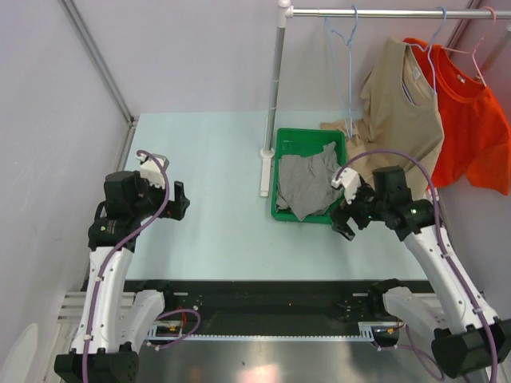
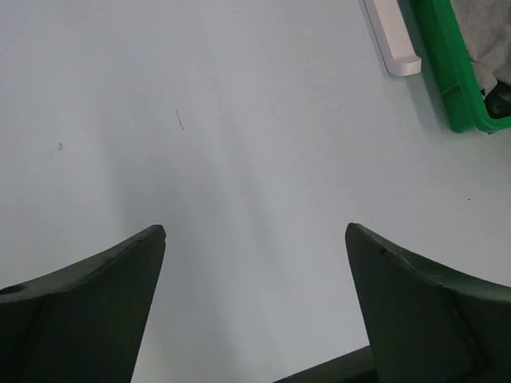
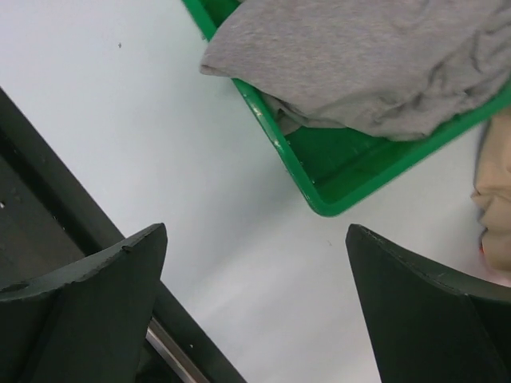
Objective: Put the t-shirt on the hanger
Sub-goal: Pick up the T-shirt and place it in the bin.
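Grey cotton in a heap: the t-shirt (image 1: 310, 187) lies crumpled in a green bin (image 1: 303, 136) on the pale counter (image 1: 215, 159), one fold spilling over the bin's near wall. The pale-blue hanger (image 1: 349, 76) it is meant for hangs bare on the rail (image 1: 383, 13) behind. The left gripper (image 1: 179, 201) hovers over bare counter well to the left of the bin, and the right gripper (image 1: 346, 225) hovers just beside its near right corner. Both have jaws spread wide and hold nothing.

The cloth looks light, limp and easily bunched. It would likely sag from any single pinch, so a grip at the collar or a shoulder seam, with the second arm steadying the thin wire frame, seems the sounder approach — though the neck opening cannot be made out in the pile.

By count there is one grey t-shirt, one bin and one rail. The rail carries three hangers — one empty, one bearing a tan shirt (image 1: 403, 112) and a pink one bearing an orange-red t-shirt (image 1: 471, 120).
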Controlling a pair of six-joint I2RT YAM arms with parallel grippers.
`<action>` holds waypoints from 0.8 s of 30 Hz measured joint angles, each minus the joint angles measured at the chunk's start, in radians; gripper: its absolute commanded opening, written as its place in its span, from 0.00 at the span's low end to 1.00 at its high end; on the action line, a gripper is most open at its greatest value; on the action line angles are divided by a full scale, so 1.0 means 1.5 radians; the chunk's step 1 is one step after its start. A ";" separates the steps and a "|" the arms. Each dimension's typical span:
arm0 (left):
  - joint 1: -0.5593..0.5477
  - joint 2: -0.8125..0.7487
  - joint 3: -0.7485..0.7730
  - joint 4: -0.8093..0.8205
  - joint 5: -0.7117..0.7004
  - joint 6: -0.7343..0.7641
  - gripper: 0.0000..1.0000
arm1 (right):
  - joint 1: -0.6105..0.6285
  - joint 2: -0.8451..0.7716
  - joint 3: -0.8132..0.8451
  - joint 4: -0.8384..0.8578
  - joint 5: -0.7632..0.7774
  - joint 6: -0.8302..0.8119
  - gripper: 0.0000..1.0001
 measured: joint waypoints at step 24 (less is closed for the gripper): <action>0.000 0.031 0.028 -0.002 -0.002 0.011 1.00 | 0.166 0.562 0.182 0.213 0.205 0.057 0.99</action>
